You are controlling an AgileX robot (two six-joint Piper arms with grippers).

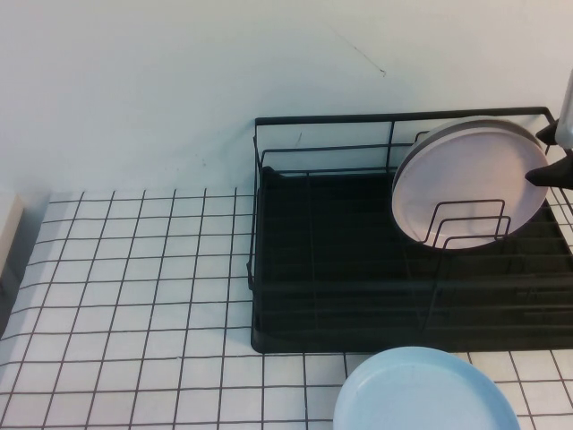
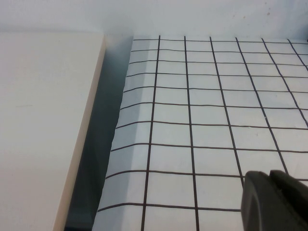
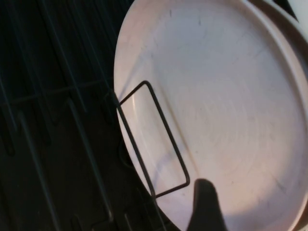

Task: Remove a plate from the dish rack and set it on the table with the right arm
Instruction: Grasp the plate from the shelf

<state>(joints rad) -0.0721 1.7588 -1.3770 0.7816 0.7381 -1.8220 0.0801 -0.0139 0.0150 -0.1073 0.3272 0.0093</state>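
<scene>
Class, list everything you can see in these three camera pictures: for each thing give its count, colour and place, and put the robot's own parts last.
pink plate: one, pale pink, standing on edge in the dish rack's right part, behind wire dividers
greyish-white plate: one, only its rim showing, directly behind the pink plate
dish rack: one, black wire with tray base, right half of the table
light blue plate: one, flat on the table in front of the rack
table: one, white with black grid lines
cream panel: one, beside the table's left edge
left tool: one, black, over the gridded table near its left edge
right tool: one, black, open, at the pink plate's right rim
</scene>
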